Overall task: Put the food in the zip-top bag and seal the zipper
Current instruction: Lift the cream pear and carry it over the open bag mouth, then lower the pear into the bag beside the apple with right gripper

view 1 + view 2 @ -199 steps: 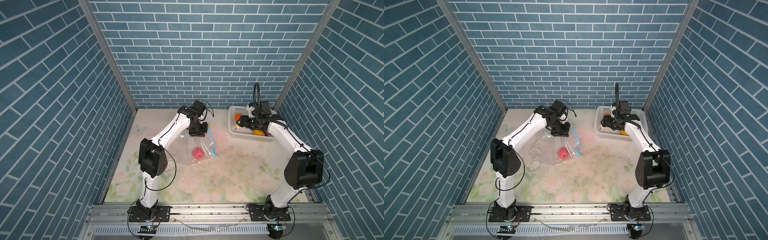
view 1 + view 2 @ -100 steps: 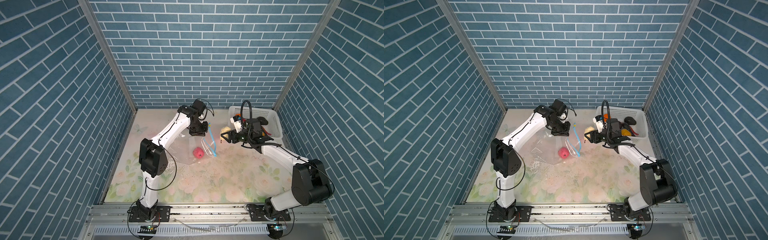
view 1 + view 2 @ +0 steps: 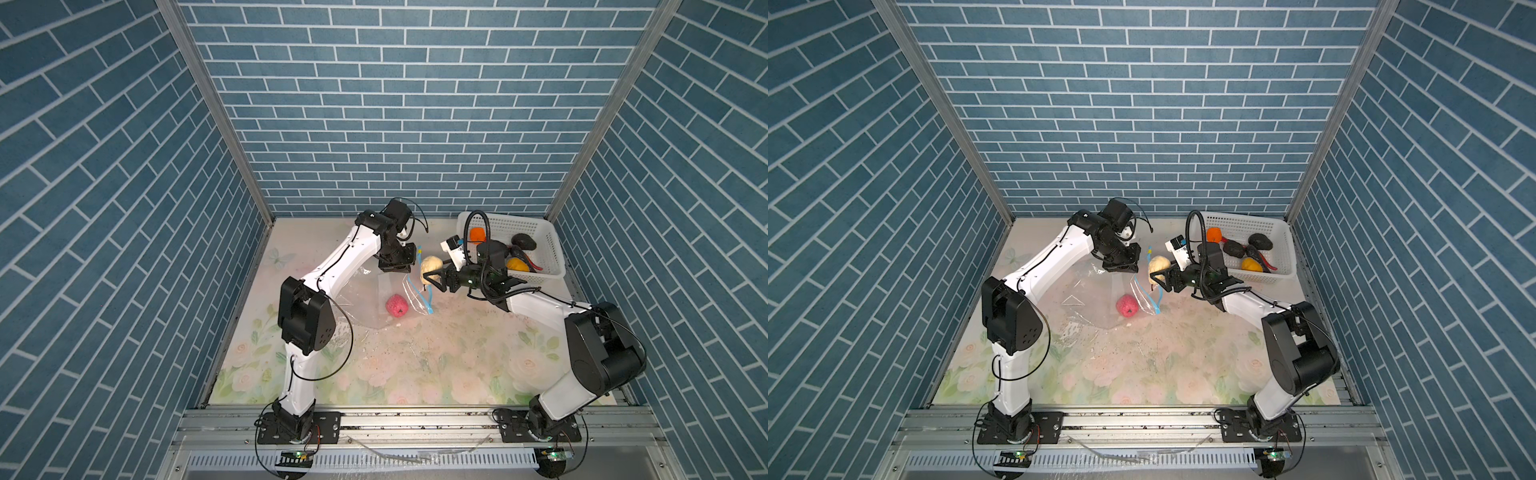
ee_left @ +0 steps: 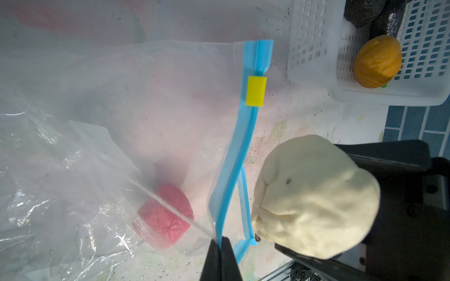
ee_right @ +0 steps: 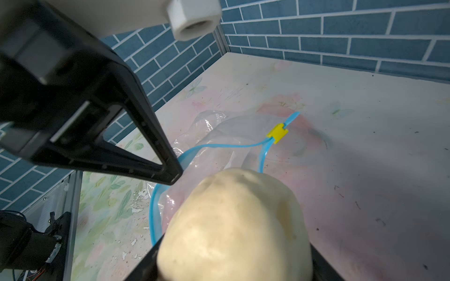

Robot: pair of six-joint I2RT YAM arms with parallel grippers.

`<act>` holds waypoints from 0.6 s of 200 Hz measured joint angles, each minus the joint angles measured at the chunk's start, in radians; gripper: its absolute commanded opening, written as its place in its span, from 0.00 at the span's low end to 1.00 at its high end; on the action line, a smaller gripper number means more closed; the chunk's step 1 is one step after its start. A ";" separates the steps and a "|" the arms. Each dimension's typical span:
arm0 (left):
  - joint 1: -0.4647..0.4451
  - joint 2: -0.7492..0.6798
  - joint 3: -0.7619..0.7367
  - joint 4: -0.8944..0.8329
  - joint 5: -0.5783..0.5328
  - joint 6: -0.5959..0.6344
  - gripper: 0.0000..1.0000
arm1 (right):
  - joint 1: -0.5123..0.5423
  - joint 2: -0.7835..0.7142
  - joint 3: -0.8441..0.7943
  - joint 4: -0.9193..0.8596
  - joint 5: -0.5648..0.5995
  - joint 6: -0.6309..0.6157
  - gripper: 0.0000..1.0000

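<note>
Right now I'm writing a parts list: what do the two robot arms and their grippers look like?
The left arm and right arm match: white tubular links, black joint housings, thin black cables looping alongside. The left gripper and right gripper are black with tapering wedge-shaped fingers. A thick black hose arches over the right wrist.

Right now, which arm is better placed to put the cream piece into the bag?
Right. The right gripper holds the cream piece beside the mouth of the zip-top bag; the left gripper is shut on the zipper, holding it open.
</note>
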 measured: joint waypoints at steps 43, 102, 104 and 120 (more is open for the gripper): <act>0.000 0.000 -0.002 0.000 0.005 -0.005 0.00 | 0.022 0.041 0.000 0.006 -0.020 -0.022 0.55; 0.000 -0.008 -0.014 0.003 0.018 -0.011 0.00 | 0.034 0.093 0.001 -0.013 -0.032 -0.056 0.55; 0.000 -0.009 -0.015 0.003 0.018 -0.011 0.00 | 0.034 0.095 0.001 -0.014 -0.032 -0.058 0.55; 0.000 -0.018 -0.025 0.006 0.019 -0.016 0.00 | 0.037 0.108 0.002 -0.022 -0.033 -0.067 0.55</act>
